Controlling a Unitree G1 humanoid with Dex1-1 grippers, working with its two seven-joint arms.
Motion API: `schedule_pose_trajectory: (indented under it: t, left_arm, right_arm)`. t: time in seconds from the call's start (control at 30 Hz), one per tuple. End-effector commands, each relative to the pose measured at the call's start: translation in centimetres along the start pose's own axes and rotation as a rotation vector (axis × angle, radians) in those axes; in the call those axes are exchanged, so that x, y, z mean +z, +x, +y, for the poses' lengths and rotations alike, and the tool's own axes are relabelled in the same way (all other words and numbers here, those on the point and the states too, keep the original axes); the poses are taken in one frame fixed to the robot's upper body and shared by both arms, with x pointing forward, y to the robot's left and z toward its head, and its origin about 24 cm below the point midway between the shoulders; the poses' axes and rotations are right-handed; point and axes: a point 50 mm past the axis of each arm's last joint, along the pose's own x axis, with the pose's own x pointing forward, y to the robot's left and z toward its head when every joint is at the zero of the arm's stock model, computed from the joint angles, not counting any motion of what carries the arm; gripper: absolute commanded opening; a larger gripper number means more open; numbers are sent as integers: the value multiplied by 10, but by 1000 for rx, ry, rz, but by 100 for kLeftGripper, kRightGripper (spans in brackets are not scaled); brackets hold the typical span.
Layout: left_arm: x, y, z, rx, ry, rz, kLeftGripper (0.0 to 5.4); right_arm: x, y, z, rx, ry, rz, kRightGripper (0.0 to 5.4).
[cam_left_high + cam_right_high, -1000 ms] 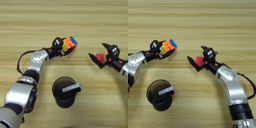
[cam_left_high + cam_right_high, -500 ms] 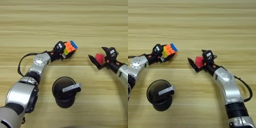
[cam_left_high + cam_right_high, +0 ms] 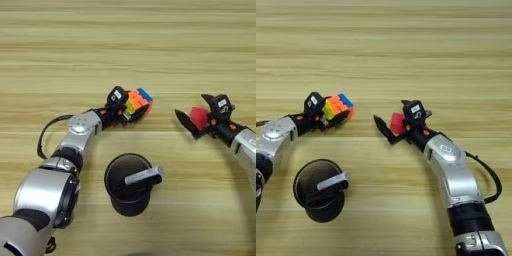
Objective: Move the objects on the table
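On the table [image 3: 128,45], the puzzle cube [image 3: 138,102] is gripped by the left gripper [image 3: 131,106] near centre, the red block [image 3: 198,117] is between the open jaws of the right gripper [image 3: 200,116] at 3 o'clock, and the marker pen [image 3: 143,175] is held in the black cup [image 3: 128,185] at 6 o'clock.

Left end effector [image 3: 131,107] grips the puzzle cube [image 3: 138,100] mid-frame, right end effector [image 3: 199,114] is open around the red block [image 3: 198,117] at right. Black cup [image 3: 130,184] with the marker pen [image 3: 143,175] sits lower centre on the tabletop [image 3: 125,40].
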Motion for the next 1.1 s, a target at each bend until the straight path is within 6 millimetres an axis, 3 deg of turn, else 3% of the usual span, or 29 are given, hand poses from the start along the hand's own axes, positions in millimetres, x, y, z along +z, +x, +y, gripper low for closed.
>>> schedule_pose_trajectory:
  t: [0.03, 0.13, 0.27, 0.8, 1.0, 1.1]
  left_arm:
    - [-8, -2, -3, 13, -54, 20, 331]
    - [-12, -2, -6, 1, -68, 32, 331]
    - [-15, -3, -9, -13, -68, 34, 391]
    - [-13, -8, -8, -16, -24, -7, 537]
    - [-11, -10, -6, -3, 18, -15, 540]
    - [-9, -12, -4, 12, 10, -39, 540]
  right_arm:
    - [2, 3, -2, -7, -6, 3, 540]
    - [2, 3, -2, -9, -6, 3, 540]
    - [1, 4, -3, -13, -1, 11, 540]
    - [-18, 9, -10, -45, 58, 93, 540]
    - [-22, 10, -11, -50, 66, 108, 521]
    - [-24, 10, -12, -52, 69, 112, 480]
